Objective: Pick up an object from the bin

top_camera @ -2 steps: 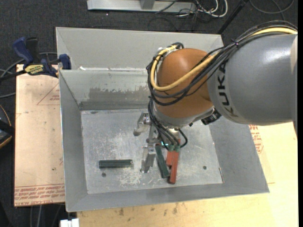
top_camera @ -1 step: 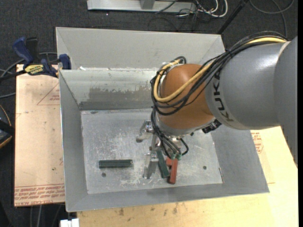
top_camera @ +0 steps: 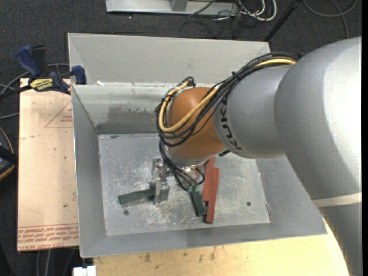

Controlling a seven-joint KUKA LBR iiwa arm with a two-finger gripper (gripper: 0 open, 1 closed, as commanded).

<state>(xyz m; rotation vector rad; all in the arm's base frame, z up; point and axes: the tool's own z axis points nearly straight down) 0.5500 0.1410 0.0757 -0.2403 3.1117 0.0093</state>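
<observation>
my gripper (top_camera: 160,184) is down at the right end of the dark green flat strip (top_camera: 135,198), on the bin (top_camera: 86,171) floor left of centre. can't tell how far open it is or whether it has the strip. risk: an end-on grab could let the strip pivot or slip out. the wrist could also nudge the red bar (top_camera: 211,183) close by.

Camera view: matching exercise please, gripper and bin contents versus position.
Things:
1 gripper
2 dark green bar
3 red stick
4 short green piece

Places:
A furthest right on the bin floor
B mid-bin, over the bar's right end
C lying flat, left of the gripper
D against the red stick's lower left side

Pairs: 1-B, 2-C, 3-A, 4-D
</observation>
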